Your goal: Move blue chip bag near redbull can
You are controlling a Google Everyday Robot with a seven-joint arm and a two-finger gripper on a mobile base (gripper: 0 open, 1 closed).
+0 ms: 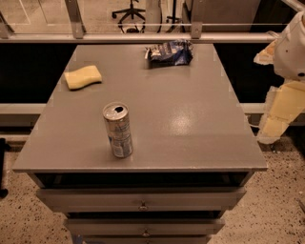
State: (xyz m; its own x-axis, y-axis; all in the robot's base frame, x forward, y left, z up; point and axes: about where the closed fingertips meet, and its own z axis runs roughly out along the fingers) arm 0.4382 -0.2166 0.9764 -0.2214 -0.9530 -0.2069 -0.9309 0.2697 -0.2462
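Beyond the table (pixel 200 143) edge hangs the gripper (pixel 280 113), opening unclear; redbull can (pixel 117 129) stands upright.

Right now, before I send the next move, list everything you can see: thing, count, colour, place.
table: one, grey, centre of view
drawers: at least two, grey, under the table top
can: one, silver and blue, upright, near the front edge, left of centre
chip bag: one, dark blue, far edge of the table, well apart from the can
sponge: one, yellow, far left of the table
rail: one, grey, behind the table
office chair: one, dark, beyond the rail
arm: one, white, right edge of view
pincer: one, pale yellow, right of the table, beside it, touching nothing on it
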